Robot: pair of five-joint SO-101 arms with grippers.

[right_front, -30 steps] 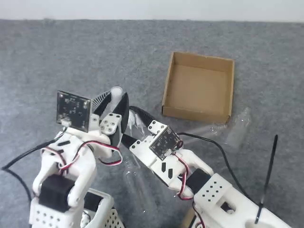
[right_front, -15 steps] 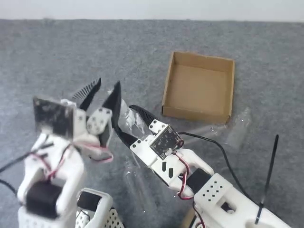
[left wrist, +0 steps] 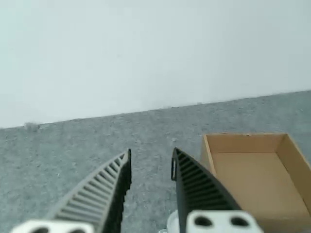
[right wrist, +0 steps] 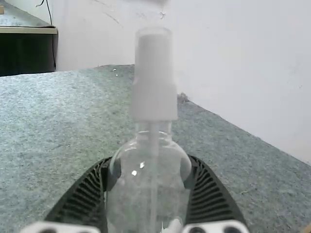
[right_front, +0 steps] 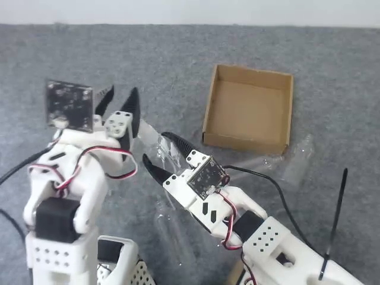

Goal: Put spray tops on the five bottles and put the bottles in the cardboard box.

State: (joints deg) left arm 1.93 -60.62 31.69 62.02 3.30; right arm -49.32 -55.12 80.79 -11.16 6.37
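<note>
My right gripper (right_front: 155, 147) is shut on a clear bottle (right_front: 165, 149) near the middle of the grey mat. In the right wrist view the bottle (right wrist: 148, 194) stands between the ribbed fingers (right wrist: 85, 196) with a white spray top (right wrist: 154, 73) seated on its neck. My left gripper (right_front: 122, 92) hangs open and empty, up and to the left of that bottle. Its two dark fingers (left wrist: 194, 184) are spread apart, pointing toward the back wall. The cardboard box (right_front: 249, 110) sits open at the back right, and the box (left wrist: 257, 174) looks empty.
A clear uncapped bottle (right_front: 297, 157) lies just right of the box's front corner. Another bottle (right_front: 172, 228) lies on the mat near the front, between the two arms. A white perforated part of my left arm shows at the front left. A black cable (right_front: 335, 214) rises at the right.
My left gripper was closed at the spray top above the held bottle. It has since opened and drawn back to the left and up. The right gripper keeps the bottle in place.
</note>
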